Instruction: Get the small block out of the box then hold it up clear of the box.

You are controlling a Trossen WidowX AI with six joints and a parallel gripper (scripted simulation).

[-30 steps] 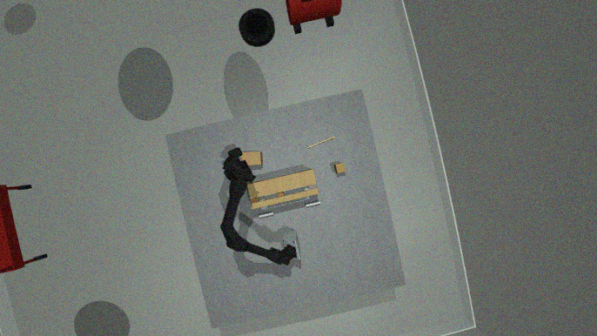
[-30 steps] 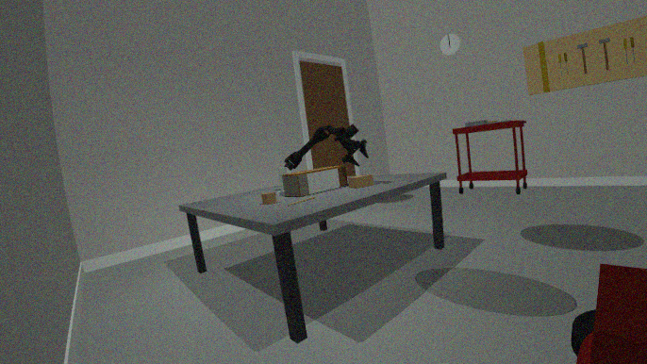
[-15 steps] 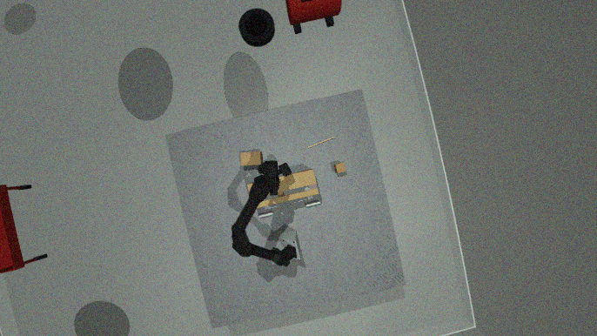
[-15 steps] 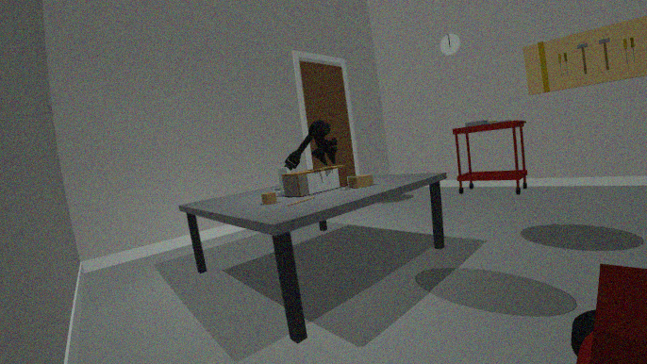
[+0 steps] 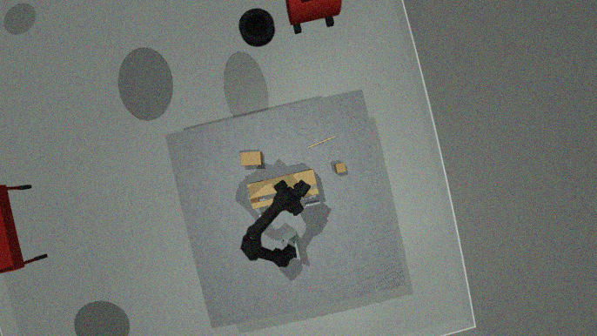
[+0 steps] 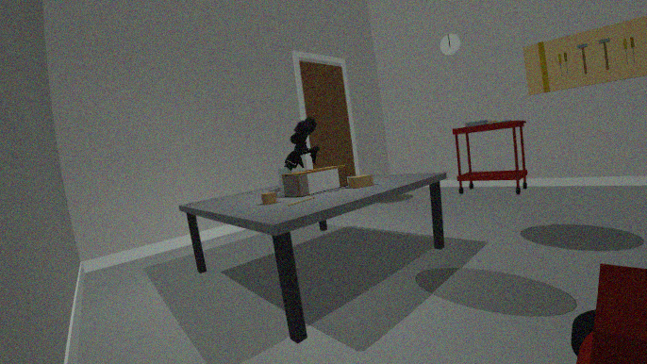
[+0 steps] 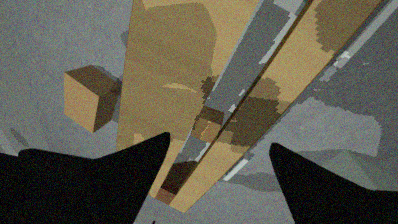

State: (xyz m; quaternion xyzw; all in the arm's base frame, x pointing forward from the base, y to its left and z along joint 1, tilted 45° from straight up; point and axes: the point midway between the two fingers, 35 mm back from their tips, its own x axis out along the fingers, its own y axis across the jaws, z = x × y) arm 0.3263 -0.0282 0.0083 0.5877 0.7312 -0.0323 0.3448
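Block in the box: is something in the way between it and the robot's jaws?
Yes. The open, empty jaws hang above the box, whose tan top panels cover the shelf. Only a narrow slot shows what looks like the block underneath.

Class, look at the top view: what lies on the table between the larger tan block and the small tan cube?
Between the larger tan block and the small tan cube lies the box's far edge; the thin stick sits beyond it.

Arm (image 5: 265, 218) all matte black, chunky joints; gripper (image 7: 217, 165) w/ pointed black fingers.
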